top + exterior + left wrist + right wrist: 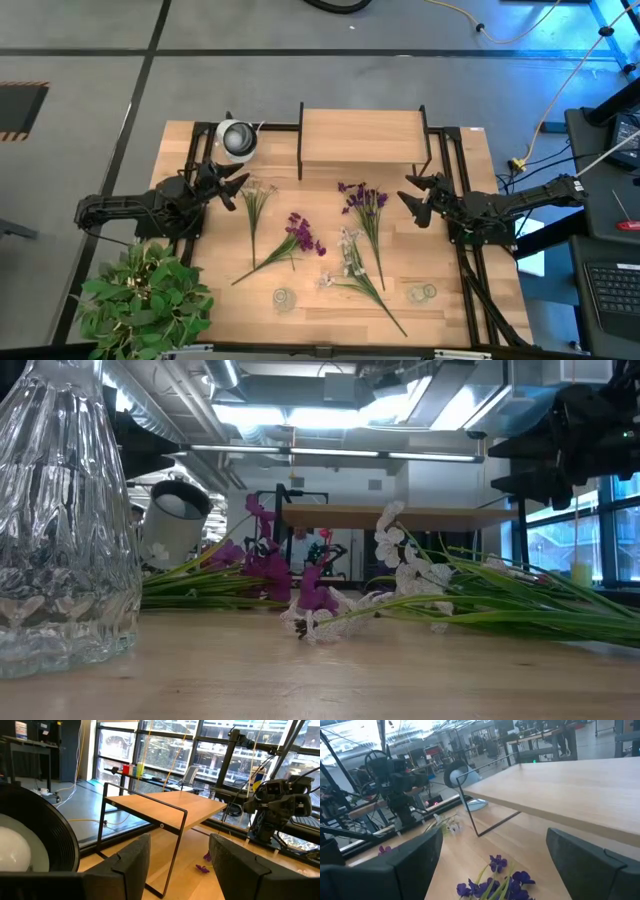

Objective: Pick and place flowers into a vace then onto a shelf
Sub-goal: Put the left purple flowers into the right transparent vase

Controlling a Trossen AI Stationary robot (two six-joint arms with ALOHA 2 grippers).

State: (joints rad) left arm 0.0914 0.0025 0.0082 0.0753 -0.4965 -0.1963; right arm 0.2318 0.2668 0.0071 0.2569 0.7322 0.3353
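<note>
Several flowers lie flat on the wooden table: a white-blossomed stem (255, 205), two purple bunches (298, 238) (365, 208) and another white stem (357, 268). In the low view they form a tangle (330, 595). Two clear glass vases (284, 298) (423, 293) stand near the table's near edge; one looms large in the low view (60, 520). The shelf (360, 135) stands at the far edge. My left gripper (236, 192) (180, 870) is open, left of the flowers. My right gripper (408, 190) (495, 870) is open, right of them, with purple blossoms (497, 880) ahead.
A round white lamp (237, 140) stands at the shelf's left end, close to my left gripper. A bushy potted plant (145, 295) fills the table's near left corner. Black frame rails (470, 270) run along the right side. The flowers lie between the grippers.
</note>
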